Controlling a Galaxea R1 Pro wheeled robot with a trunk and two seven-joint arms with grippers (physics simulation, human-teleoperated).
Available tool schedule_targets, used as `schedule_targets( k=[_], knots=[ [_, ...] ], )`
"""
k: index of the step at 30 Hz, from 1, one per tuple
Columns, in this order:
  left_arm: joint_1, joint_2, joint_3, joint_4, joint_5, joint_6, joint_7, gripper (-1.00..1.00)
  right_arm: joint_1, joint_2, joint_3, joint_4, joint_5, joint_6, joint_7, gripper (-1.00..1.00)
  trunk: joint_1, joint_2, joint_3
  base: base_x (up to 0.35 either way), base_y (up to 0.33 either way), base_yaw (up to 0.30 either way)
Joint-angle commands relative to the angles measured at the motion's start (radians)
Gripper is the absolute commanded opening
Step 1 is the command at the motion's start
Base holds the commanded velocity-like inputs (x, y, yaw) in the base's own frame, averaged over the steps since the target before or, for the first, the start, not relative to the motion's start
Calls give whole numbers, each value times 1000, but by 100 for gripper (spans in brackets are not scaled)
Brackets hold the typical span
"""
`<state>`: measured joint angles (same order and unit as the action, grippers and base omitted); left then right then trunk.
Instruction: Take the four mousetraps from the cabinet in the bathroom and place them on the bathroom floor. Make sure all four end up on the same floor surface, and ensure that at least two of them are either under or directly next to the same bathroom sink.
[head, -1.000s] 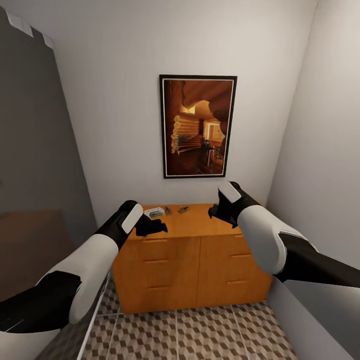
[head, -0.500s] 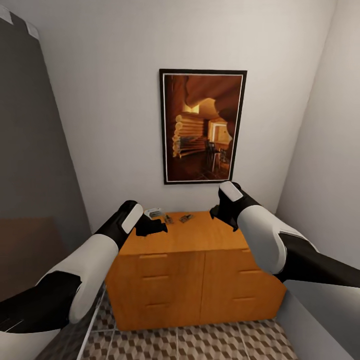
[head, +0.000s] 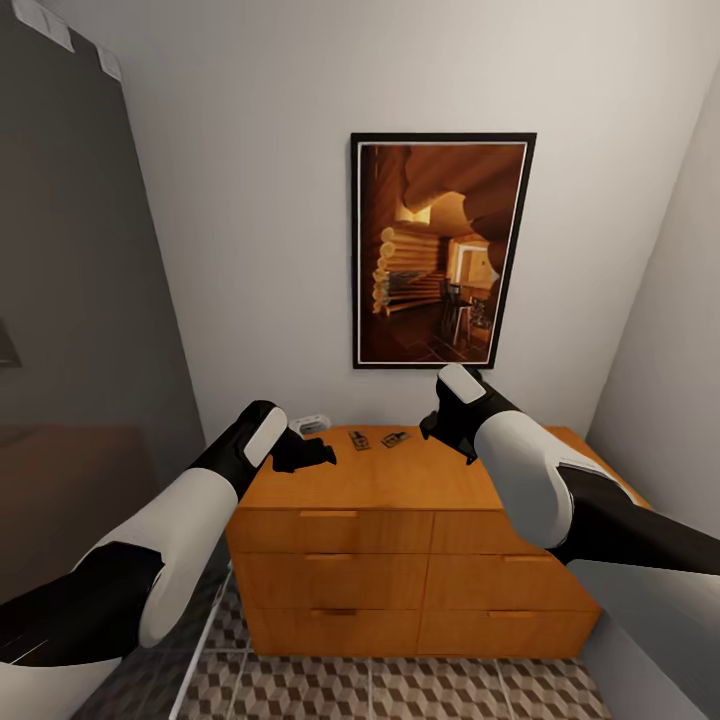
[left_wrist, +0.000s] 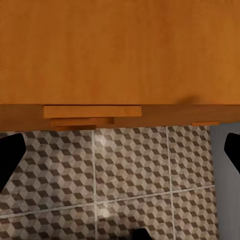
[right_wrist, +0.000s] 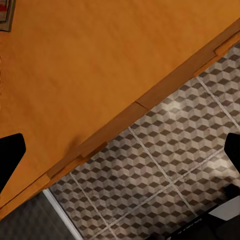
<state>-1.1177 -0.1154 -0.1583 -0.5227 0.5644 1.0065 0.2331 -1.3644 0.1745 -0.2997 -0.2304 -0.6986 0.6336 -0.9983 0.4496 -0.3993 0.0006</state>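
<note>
Your left pincer (head: 312, 455) and right pincer (head: 432, 422) hang spread, empty, over the cabinet (head: 400, 560); mousetraps (head: 378, 439) lie between.

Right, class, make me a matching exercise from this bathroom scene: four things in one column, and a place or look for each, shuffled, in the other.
Things:
1. mousetraps
2. cabinet
3. framed picture
4. bathroom floor

Descriptions:
A. hangs on the pale wall above the cabinet
B. tiled in a brown, beige and white cube pattern
C. small and flat, lying on the cabinet top near the wall
D. orange-brown wood with drawer fronts

Pairs: 1-C, 2-D, 3-A, 4-B
</note>
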Motion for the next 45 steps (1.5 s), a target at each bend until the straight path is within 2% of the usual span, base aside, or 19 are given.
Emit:
schedule_targets(
  k=[1,13,19,24,30,40,45],
  knots=[
    [0,0,-4,-1,11,2,9,100,0,0,3,-2,-7,6,-6,100,0,-1,-1,4,0,47],
    [0,-5,-4,-5,14,3,7,100,1,0,1,14,-8,-49,-6,100,0,-1,-1,1,0,18],
    [0,-9,-5,-6,14,3,6,100,1,0,0,16,-10,-56,-7,100,0,-1,-1,1,0,177],
    [0,-13,-5,-6,14,3,5,100,1,0,-1,16,-11,-92,-7,100,0,-1,-1,70,0,172],
    [0,-15,-5,-6,14,3,3,100,1,0,-1,17,-10,-141,-8,100,0,-1,-1,245,0,57],
    [1,-15,-6,-5,14,3,3,100,1,0,-3,17,-12,-153,-7,100,0,-1,-1,311,0,8],
    [0,-15,-6,-5,14,3,3,100,2,0,-5,17,-14,-155,-5,100,0,-1,-1,122,0,75]
  ],
)
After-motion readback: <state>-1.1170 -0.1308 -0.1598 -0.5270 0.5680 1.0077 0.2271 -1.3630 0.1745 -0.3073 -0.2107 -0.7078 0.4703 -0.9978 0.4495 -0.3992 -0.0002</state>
